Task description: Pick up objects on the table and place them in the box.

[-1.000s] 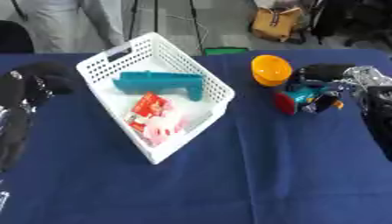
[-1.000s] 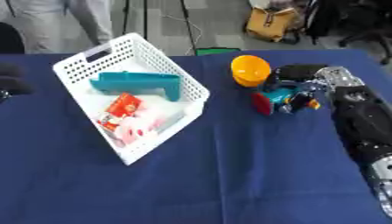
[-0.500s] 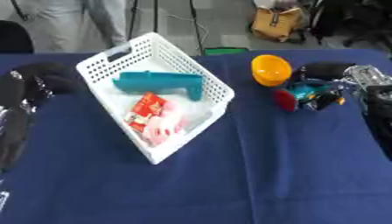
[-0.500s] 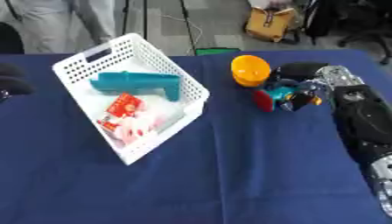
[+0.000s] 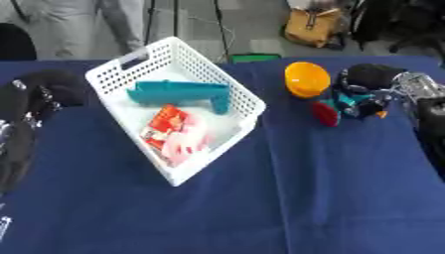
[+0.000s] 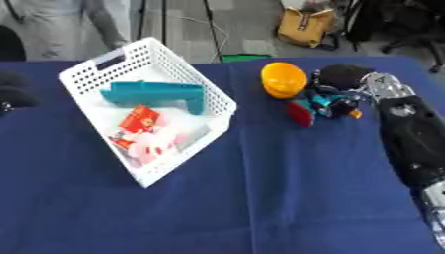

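Right hand (image 6: 347,82) fingers curled round teal toy (image 6: 326,104), table far right.

The right hand (image 6: 343,79) partly hid a blurred teal toy (image 6: 329,105), so its grip perhaps stayed unreadable.

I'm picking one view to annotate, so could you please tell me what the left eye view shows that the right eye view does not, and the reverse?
Only the left eye view shows the left arm lying along the table's left edge; the right eye view catches just a dark bit of it at that edge. Only the right eye view shows the right forearm running down the right side. Both share the white basket holding a teal tool and red-and-white packets, the orange bowl, and the right hand at the small toy.
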You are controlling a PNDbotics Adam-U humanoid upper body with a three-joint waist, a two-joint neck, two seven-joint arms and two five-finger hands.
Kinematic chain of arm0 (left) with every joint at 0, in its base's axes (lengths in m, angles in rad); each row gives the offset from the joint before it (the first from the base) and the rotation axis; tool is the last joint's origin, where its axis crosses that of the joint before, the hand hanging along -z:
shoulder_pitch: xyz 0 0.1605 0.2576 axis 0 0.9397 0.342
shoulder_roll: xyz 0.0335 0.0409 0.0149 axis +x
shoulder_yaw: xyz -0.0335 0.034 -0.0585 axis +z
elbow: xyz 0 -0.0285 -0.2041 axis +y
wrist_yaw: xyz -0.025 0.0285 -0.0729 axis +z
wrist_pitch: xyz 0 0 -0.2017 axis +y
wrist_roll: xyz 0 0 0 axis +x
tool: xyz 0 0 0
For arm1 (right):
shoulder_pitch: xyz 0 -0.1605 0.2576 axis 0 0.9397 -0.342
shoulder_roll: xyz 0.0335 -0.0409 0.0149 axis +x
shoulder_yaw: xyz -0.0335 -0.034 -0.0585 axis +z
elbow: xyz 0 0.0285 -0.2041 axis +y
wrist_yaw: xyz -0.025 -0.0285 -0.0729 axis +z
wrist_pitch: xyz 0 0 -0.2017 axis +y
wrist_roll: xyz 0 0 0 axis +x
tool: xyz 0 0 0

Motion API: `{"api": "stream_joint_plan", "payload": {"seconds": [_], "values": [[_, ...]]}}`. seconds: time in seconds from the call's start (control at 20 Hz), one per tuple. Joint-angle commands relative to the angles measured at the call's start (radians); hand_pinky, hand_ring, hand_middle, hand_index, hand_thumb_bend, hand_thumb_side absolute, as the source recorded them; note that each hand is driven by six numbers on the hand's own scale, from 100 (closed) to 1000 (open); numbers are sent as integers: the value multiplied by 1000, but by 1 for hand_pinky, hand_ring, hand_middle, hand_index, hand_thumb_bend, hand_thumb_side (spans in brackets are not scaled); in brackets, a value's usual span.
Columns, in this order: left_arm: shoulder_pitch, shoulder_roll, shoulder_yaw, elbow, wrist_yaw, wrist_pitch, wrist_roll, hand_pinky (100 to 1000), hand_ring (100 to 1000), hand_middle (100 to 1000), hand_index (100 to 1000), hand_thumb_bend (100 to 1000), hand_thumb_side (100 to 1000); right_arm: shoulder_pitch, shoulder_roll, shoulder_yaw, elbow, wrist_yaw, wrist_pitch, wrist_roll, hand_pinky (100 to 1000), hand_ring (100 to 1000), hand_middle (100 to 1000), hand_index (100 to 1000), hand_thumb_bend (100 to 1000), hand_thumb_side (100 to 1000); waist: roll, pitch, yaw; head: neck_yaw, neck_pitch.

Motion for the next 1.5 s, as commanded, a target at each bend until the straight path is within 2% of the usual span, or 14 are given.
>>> {"api": "stream_joint_plan", "payload": {"seconds": [0.05, 0.4, 0.5, 0.55, 0.6, 0.65, 0.7, 0.75, 0.8, 0.95, 1.15, 1.5], "values": [[-10, 20, 6, -20, 4, 1, 2, 762, 688, 717, 822, 229, 914, -11, -53, -5, -54, -6, -12, -44, 649, 592, 312, 451, 201, 100, 1, -20, -3, 5, -2], [-8, 21, 7, -20, 5, 2, 4, 762, 689, 716, 822, 230, 913, 7, -82, -2, -159, -70, -46, -87, 641, 585, 306, 448, 216, 100, 0, -25, -8, 6, 0], [-8, 21, 7, -20, 5, 2, 5, 762, 689, 716, 822, 231, 912, 10, -86, 4, -176, -79, -51, -80, 664, 605, 345, 488, 250, 100, -1, -27, -9, 6, 0], [-8, 21, 7, -20, 6, 2, 5, 762, 689, 716, 822, 230, 912, 11, -87, 6, -180, -81, -52, -76, 725, 687, 496, 584, 310, 100, -2, -27, -10, 6, 0], [-8, 21, 7, -20, 6, 3, 4, 762, 689, 716, 822, 230, 912, 12, -88, 11, -180, -77, -54, -68, 725, 687, 496, 584, 310, 100, -2, -28, -10, 6, -1], [-8, 22, 6, -20, 6, 3, 4, 762, 689, 716, 822, 230, 911, 12, -89, 14, -179, -72, -54, -61, 791, 758, 633, 698, 398, 102, -2, -28, -10, 6, -1], [-9, 22, 6, -20, 7, 2, 4, 762, 689, 716, 822, 230, 911, 12, -95, 25, -172, -64, -52, -52, 851, 812, 728, 763, 428, 170, -3, -29, -9, 6, -1], [-8, 23, 6, -20, 7, 2, 4, 762, 689, 716, 822, 230, 911, 10, -97, 35, -165, -51, -47, -39, 851, 812, 728, 763, 428, 170, -3, -30, -8, 5, -1], [-9, 23, 6, -20, 7, 2, 4, 761, 689, 716, 822, 229, 912, 8, -101, 46, -156, -38, -41, -25, 899, 852, 782, 806, 436, 218, -3, -30, -7, 4, -1], [-9, 24, 5, -20, 7, 2, 3, 761, 689, 716, 822, 229, 912, -5, -98, 62, -131, 6, -19, 19, 924, 871, 791, 810, 438, 230, -3, -29, -6, 3, -1], [-10, 24, 5, -20, 8, 0, 2, 761, 689, 716, 822, 228, 912, -23, -83, 55, -87, 67, 12, 75, 944, 886, 804, 817, 440, 243, 0, -29, -4, 1, 0], [-10, 22, 5, -20, 7, -1, 2, 761, 689, 716, 822, 228, 914, -29, -63, 31, -42, 173, 30, 68, 958, 900, 812, 831, 443, 257, 2, -26, 2, 1, 0]]}}
